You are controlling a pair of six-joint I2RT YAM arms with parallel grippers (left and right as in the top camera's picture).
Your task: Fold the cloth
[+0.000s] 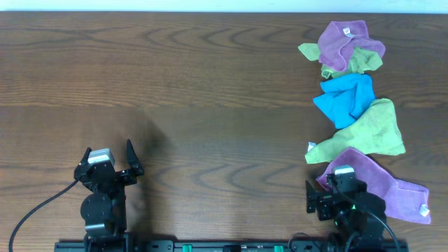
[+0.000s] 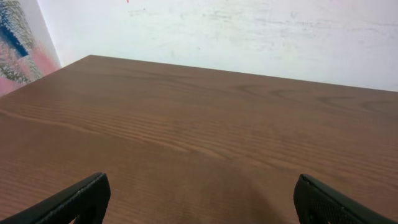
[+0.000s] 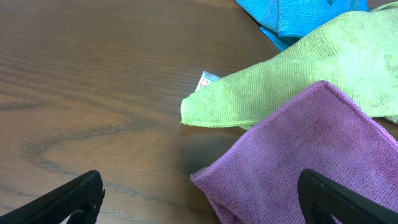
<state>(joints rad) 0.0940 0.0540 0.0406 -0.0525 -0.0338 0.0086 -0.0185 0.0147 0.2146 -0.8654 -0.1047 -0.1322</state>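
Note:
The cloth (image 1: 392, 190) is lilac-purple and lies loosely flat at the near right of the table, with a small white tag (image 1: 423, 210) at its right corner. My right gripper (image 1: 337, 185) stands open over the cloth's left end. In the right wrist view the cloth (image 3: 311, 143) fills the lower right, and its near corner lies between the wide-apart fingers of the right gripper (image 3: 202, 194), held by neither. My left gripper (image 1: 109, 155) is open over bare wood at the near left, and the left wrist view shows nothing within the left gripper (image 2: 199, 202).
A yellow-green cloth (image 1: 367, 133) lies partly under the far edge of the lilac one. Behind it lie a blue cloth (image 1: 344, 98) and a second purple cloth (image 1: 343, 38) bunched with more yellow-green cloth (image 1: 360, 61). The brown wooden table (image 1: 210, 91) ends at a white wall (image 2: 249, 31).

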